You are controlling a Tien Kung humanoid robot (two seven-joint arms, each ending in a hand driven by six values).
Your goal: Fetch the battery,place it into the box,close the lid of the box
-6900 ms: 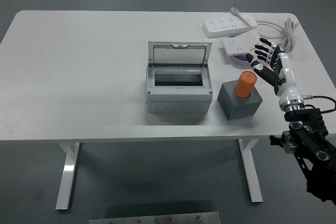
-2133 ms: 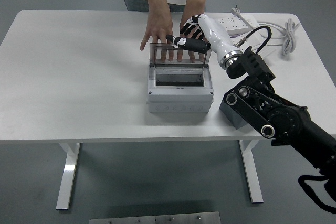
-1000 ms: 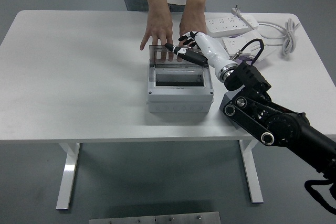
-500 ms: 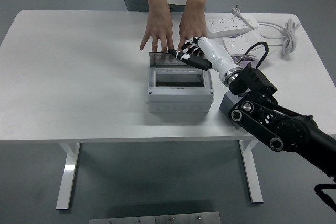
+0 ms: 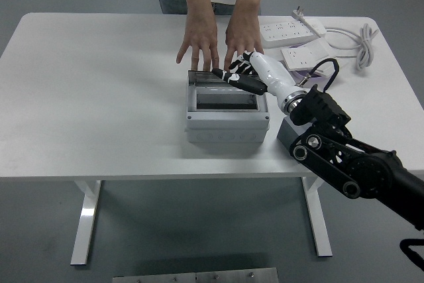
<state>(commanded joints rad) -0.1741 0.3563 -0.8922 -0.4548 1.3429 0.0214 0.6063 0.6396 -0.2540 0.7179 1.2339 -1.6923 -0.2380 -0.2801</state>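
Observation:
The grey box [image 5: 226,118] stands mid-table. Its clear lid [image 5: 215,78] is still near upright at the back of the opening. My right hand [image 5: 238,75] lies on the lid's right part with fingers partly curled, holding nothing. The orange battery does not show anywhere; the grey holder block [image 5: 288,138] peeks out from under my right forearm with its top hidden. A person stands at the far side with both hands [image 5: 199,39] [image 5: 242,34] flat on the table just behind the box, fingertips at the lid's back edge. My left arm is out of view.
Two white power strips [image 5: 291,29] [image 5: 306,52] and a coiled white cable [image 5: 359,39] lie at the back right. My black right arm [image 5: 344,160] crosses the table's right front corner.
The lid has swung a little towards the box, my right hand following it nearer. Since the oldest frame the battery has gone out of sight and the person has stepped in.

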